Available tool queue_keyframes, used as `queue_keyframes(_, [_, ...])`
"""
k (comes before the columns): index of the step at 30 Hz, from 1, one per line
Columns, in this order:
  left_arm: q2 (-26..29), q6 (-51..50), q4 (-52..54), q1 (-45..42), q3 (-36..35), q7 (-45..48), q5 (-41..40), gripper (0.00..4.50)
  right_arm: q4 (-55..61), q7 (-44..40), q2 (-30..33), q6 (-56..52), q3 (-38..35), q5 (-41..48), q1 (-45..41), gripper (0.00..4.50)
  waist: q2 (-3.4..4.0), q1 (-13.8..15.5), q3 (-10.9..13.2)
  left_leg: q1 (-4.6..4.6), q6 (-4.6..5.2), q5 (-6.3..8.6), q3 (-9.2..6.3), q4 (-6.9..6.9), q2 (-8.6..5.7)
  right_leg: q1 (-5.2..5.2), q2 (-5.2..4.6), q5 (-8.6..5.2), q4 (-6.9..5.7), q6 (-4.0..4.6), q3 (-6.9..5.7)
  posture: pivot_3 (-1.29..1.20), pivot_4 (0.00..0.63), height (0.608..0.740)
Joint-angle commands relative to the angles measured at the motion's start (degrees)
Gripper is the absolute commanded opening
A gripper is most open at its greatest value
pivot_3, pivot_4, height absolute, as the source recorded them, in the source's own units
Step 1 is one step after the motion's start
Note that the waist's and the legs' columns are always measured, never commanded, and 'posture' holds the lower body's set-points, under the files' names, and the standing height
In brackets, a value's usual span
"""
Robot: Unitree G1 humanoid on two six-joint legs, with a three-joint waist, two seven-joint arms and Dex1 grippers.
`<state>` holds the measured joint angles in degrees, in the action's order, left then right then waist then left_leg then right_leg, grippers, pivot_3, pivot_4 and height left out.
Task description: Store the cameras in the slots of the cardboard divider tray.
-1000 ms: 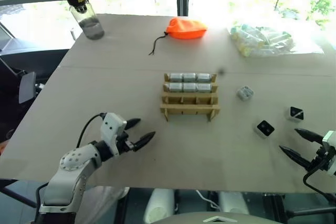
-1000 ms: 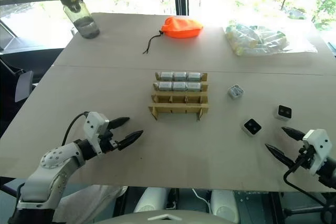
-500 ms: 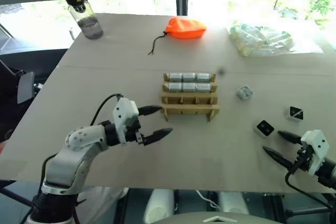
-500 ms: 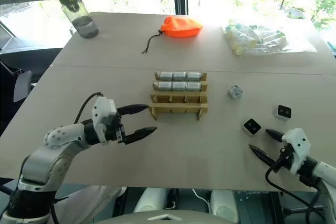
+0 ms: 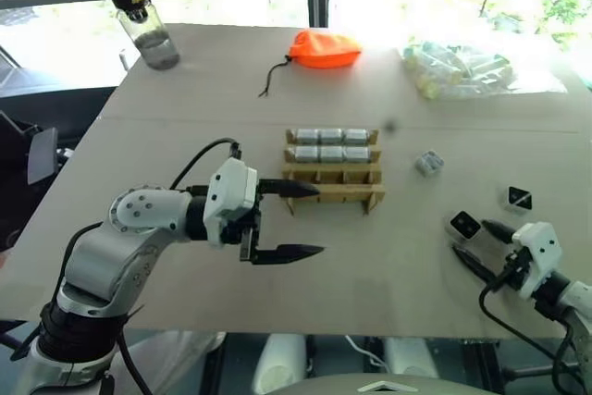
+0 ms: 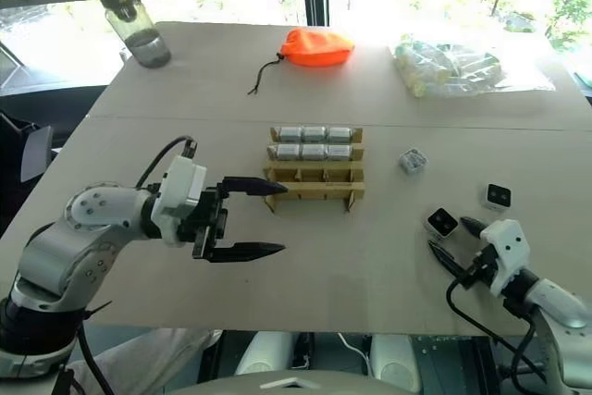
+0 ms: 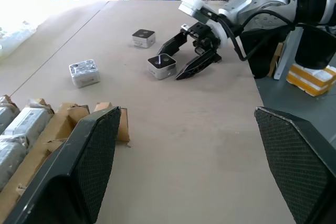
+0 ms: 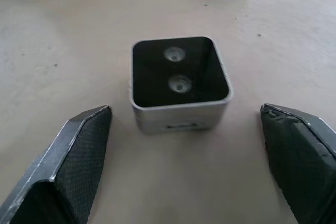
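The right gripper (image 6: pixel 450 240), jaws spread, is flanking the nearest camera (image 8: pixel 180 83), lying face-up on the worktop (image 5: pixel 185 145). Rigid, light, smooth-cased: grip opposing metal sides. Left gripper (image 5: pixel 296 219), jaws spread, is hovering beside the cardboard divider tray (image 5: pixel 334 168).

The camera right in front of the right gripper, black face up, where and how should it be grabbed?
Grip the camera across its two opposite silver side walls, coming in low from the table's near edge, as the open right gripper already does. It lies flat with its black face up, a low boxy block, and its flat parallel sides suit the two fingers. The table around it looks free, so both fingers should fit.
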<state>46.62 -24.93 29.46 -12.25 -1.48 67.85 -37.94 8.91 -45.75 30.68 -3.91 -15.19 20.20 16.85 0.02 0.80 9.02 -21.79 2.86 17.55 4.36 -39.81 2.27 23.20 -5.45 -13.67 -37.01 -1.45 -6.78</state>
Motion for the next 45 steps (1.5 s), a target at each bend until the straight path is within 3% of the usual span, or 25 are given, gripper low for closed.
queue_keyframes(1, [0.57,0.03,2.20,-0.21,-0.98,0.25,-1.37,4.21,0.59,-0.12,0.87,1.48,0.03,-0.92,0.31,4.50,-0.02,0.07,-0.01,0.00,0.00,0.00,0.00,0.00,-0.01,0.00,-0.01,0.00,0.00,0.00,0.01,0.00,0.150,0.726])
queue_keyframes(4, [0.72,0.56,1.96,0.05,-1.08,0.41,-1.14,4.21,0.49,0.00,0.85,1.87,0.05,-0.89,-0.13,4.50,-0.03,0.04,-0.01,-0.01,0.00,0.00,-0.01,0.00,-0.01,-0.01,-0.01,0.00,0.01,0.00,0.01,0.00,0.150,0.726])
queue_keyframes(5, [0.77,0.75,1.82,0.20,-1.11,0.51,-0.99,4.24,0.48,0.08,0.85,1.90,0.05,-0.85,-0.37,4.25,-0.03,0.04,-0.01,0.00,0.00,0.00,-0.01,0.00,-0.01,0.00,0.00,0.00,0.01,0.00,0.01,0.00,0.150,0.726])
queue_keyframes(7, [0.79,1.05,1.63,0.49,-1.22,0.54,-0.76,4.25,0.38,0.14,0.84,2.11,0.04,-0.80,-0.66,3.70,-0.03,0.04,0.00,0.00,0.00,0.00,-0.01,0.00,-0.01,0.00,0.01,0.00,0.01,0.00,0.01,0.00,0.150,0.726])
queue_keyframes(11, [0.66,1.49,1.41,0.72,-1.17,0.43,-0.49,4.25,0.15,0.13,0.86,2.57,0.07,-0.76,-0.92,1.85,-0.03,0.04,0.00,-0.01,0.00,0.00,0.00,0.00,-0.01,0.00,0.00,0.00,0.01,0.00,0.01,0.00,0.150,0.726])
queue_keyframes(18, [-2.53,-2.66,-2.21,-6.22,4.02,-5.99,3.63,4.25,9.30,2.22,2.12,1.50,3.58,-3.83,-5.17,1.83,-0.03,0.05,0.01,0.00,-0.01,-0.01,-0.01,-0.01,-0.03,-0.01,0.01,0.00,-0.02,0.00,0.00,0.00,0.150,0.726])
queue_keyframes(21, [-6.43,-8.95,-6.26,-13.32,7.64,-10.84,4.64,4.25,10.10,3.12,4.89,9.64,7.80,-14.08,-11.04,1.83,-0.05,0.05,0.02,0.02,-0.01,-0.02,0.00,-0.03,-0.06,-0.02,0.02,0.00,-0.03,-0.02,-0.03,0.00,0.150,0.726])
queue_keyframes(28, [-10.82,-15.14,-17.74,-25.71,13.89,-9.49,7.34,4.25,1.90,5.35,11.92,32.90,18.80,-34.78,-26.15,1.83,-0.19,0.01,0.10,-0.17,-0.05,-0.03,0.02,0.00,-0.10,0.16,0.08,0.00,0.01,-0.03,-0.09,0.00,0.150,0.726])
queue_keyframes(35, [-11.94,-20.94,-26.07,-35.21,18.21,-3.83,8.60,4.25,-6.13,10.96,10.00,44.61,27.46,-47.67,-39.07,1.83,-0.33,-0.08,0.24,-0.26,-0.16,-0.11,0.08,-0.19,-0.11,0.21,0.10,0.00,-0.05,-0.04,-0.09,0.00,0.150,0.726])
queue_keyframes(45, [-11.15,-21.52,-26.05,-36.58,20.50,0.04,11.37,4.25,-8.84,15.48,5.90,48.59,32.06,-53.03,-47.52,1.83,-0.35,-0.12,0.27,-0.29,-0.18,-0.12,0.06,-0.22,-0.03,0.23,0.09,0.01,-0.08,-0.02,-0.10,0.00,0.150,0.726])
